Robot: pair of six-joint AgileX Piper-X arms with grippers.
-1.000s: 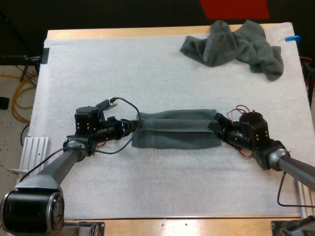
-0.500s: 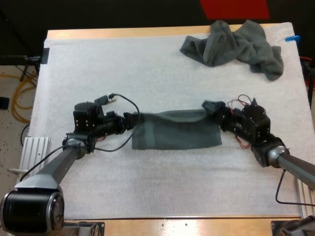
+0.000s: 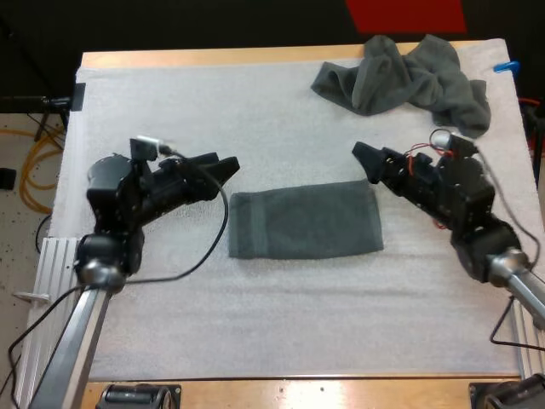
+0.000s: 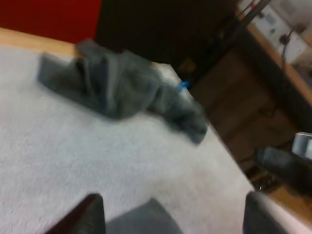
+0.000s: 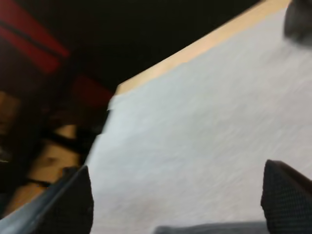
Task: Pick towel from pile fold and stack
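left gripper [image 3: 221, 164] released, near folded towel [image 3: 305, 220] far left corner; right gripper [image 3: 366, 160] released, near its far right corner; crumpled towel [image 3: 409, 77] far right on mat [image 3: 170, 102]

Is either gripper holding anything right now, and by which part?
Nothing is held. The left gripper and the right gripper are both open, one near each end of the folded towel, clear of it.
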